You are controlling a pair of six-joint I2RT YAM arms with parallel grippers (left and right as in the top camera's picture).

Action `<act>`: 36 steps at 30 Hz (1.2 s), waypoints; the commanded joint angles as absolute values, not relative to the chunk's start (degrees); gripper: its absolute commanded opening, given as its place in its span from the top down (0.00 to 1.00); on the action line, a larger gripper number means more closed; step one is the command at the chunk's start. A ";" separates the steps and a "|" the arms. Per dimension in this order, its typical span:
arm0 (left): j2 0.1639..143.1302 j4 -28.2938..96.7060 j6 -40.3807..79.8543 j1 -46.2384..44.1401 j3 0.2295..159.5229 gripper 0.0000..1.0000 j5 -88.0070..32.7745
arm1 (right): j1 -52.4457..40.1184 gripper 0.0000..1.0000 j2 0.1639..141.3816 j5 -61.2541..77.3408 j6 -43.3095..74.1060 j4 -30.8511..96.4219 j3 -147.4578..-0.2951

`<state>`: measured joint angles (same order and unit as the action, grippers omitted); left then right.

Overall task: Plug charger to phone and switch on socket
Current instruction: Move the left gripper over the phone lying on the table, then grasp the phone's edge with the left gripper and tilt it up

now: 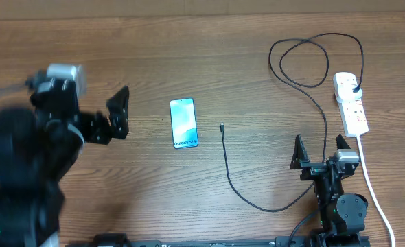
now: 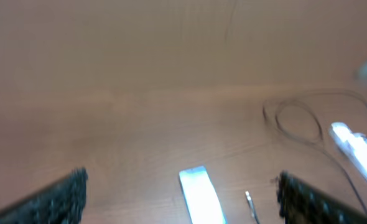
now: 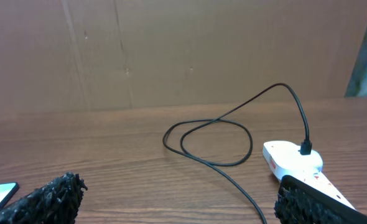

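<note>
The phone [image 1: 183, 123] lies flat in the table's middle, screen up; it also shows in the left wrist view [image 2: 202, 196]. The charger cable [image 1: 257, 199] runs from its small connector tip [image 1: 222, 128], just right of the phone, in a loop to its black plug [image 1: 354, 89] seated in the socket [image 1: 350, 103] at the far right. My left gripper [image 1: 120, 113] is open and empty, left of the phone. My right gripper [image 1: 319, 154] is open and empty near the front right, over the cable. The socket also shows in the right wrist view [image 3: 292, 160].
The socket's thick white cord [image 1: 374, 185] runs down the right side toward the front edge. The charger cable coils in a loop [image 1: 305, 62] at the back right. A cardboard wall [image 3: 171, 50] stands behind the table.
</note>
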<state>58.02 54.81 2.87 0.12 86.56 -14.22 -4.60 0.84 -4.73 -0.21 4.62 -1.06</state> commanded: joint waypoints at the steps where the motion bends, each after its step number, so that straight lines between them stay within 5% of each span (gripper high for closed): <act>1: 73.58 65.78 3.46 0.19 102.72 0.00 -17.61 | -4.80 0.00 0.60 -5.06 -0.03 4.32 -0.47; 11: 102.52 69.38 10.70 -0.10 109.97 0.01 -29.95 | -4.82 0.00 0.60 -5.06 -0.03 4.32 -0.47; 14: 108.86 71.92 10.55 -0.56 109.97 0.36 -31.59 | -4.80 0.00 0.60 -5.06 -0.03 4.32 -0.47; 19: 118.04 74.94 9.96 -4.34 109.89 0.44 -31.48 | -4.82 0.00 0.60 -5.06 -0.03 4.32 -0.47; 30: 126.37 70.61 20.86 -20.16 109.73 0.00 -4.95 | -4.82 0.00 0.60 -5.06 -0.03 4.32 -0.47; 36: 126.37 69.34 25.65 -22.96 105.82 0.00 -0.84 | -4.80 0.00 0.60 -5.06 -0.03 4.32 -0.47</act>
<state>125.75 69.78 22.24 -23.05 108.07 -3.97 -4.60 0.91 -4.75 -0.21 4.58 -1.06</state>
